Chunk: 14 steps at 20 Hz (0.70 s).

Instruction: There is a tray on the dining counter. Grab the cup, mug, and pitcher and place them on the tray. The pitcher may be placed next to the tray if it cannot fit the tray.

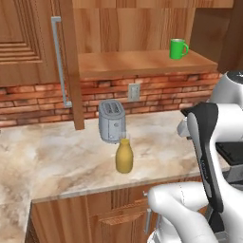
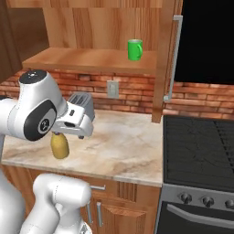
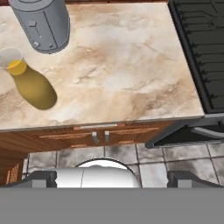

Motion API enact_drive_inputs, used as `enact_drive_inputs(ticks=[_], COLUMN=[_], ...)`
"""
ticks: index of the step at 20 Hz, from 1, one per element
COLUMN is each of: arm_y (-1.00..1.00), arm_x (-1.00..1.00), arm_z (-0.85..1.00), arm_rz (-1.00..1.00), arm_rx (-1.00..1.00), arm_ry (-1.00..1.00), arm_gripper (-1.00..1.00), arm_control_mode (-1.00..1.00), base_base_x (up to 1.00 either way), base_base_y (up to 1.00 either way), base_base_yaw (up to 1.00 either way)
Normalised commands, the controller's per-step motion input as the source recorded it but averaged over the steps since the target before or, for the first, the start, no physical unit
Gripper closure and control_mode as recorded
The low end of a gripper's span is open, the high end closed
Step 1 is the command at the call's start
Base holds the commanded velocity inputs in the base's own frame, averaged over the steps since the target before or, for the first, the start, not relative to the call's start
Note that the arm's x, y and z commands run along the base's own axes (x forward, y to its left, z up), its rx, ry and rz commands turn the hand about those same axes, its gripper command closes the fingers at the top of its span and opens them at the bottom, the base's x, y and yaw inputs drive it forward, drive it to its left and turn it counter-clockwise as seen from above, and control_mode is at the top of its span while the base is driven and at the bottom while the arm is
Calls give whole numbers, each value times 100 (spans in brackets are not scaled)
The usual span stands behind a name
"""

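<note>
The mustard-yellow pitcher (image 1: 124,155) (image 2: 60,145) (image 3: 33,85) stands upright on the marbled kitchen counter (image 1: 57,156), just in front of the grey toaster. The green mug (image 1: 178,49) (image 2: 135,49), handle to the right, sits on the wooden shelf (image 1: 137,61) above the brick wall. My gripper (image 3: 113,178) hangs high over the counter's front edge, to the right of the pitcher and well apart from it. Its fingertips (image 3: 40,178) stand wide open with nothing between them. The tray, the cup and the dining counter are out of view.
A grey toaster (image 1: 111,121) (image 3: 41,24) stands behind the pitcher. A black stove (image 2: 201,146) (image 3: 201,52) adjoins the counter on the right. A tall cabinet with a long metal handle (image 1: 60,61) rises at the left.
</note>
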Motion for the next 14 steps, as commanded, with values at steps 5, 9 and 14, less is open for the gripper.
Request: enact_drive_inputs(ticks=[5, 9, 14], arm_y=[0, 0, 0], arm_x=[0, 0, 0], arm_z=[0, 0, 0], arm_rz=[0, 0, 0], arm_rx=[0, 0, 0], arm_ry=[0, 0, 0], arm_gripper=[-100, -100, -100], arm_control_mode=[100, 100, 100], base_base_x=[45, 28, 19], base_base_y=[0, -7, -15], base_base_yaw=[0, 0, 0])
